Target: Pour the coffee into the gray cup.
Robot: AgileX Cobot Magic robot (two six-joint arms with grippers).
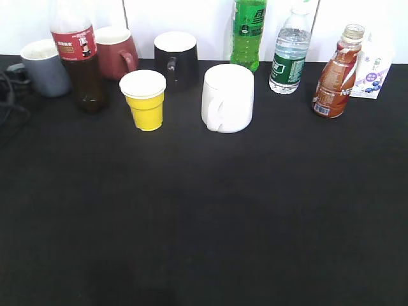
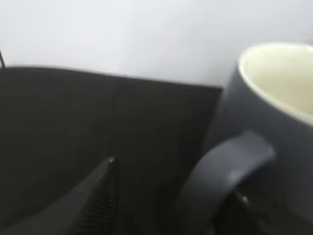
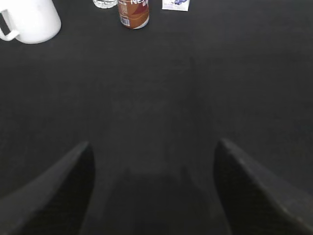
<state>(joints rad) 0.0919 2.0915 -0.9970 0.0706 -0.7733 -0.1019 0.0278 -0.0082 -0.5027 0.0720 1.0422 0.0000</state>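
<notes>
A staged test bench in a lab or office, not a lived-in kitchen.

A desk (image 1: pixel 204 223) draped in plain black cloth stands against a bare white wall (image 1: pixel 191 16). Along its far edge, mugs, a yellow cup (image 1: pixel 146 102), drink bottles and a small carton (image 1: pixel 373 73) stand lined up in a row like samples, and the black left gripper reaches in at the left edge.

Not much you can actually read here. The coffee bottle (image 1: pixel 335 78) has white letters on its orange label, "NE" something, cut off in the right wrist view (image 3: pixel 133 12) too. The cola bottle (image 1: pixel 78 57), green bottle (image 1: pixel 249 32), water bottle (image 1: pixel 288 54) and little carton (image 1: pixel 373 71) all have print that's too small to make out.
</notes>
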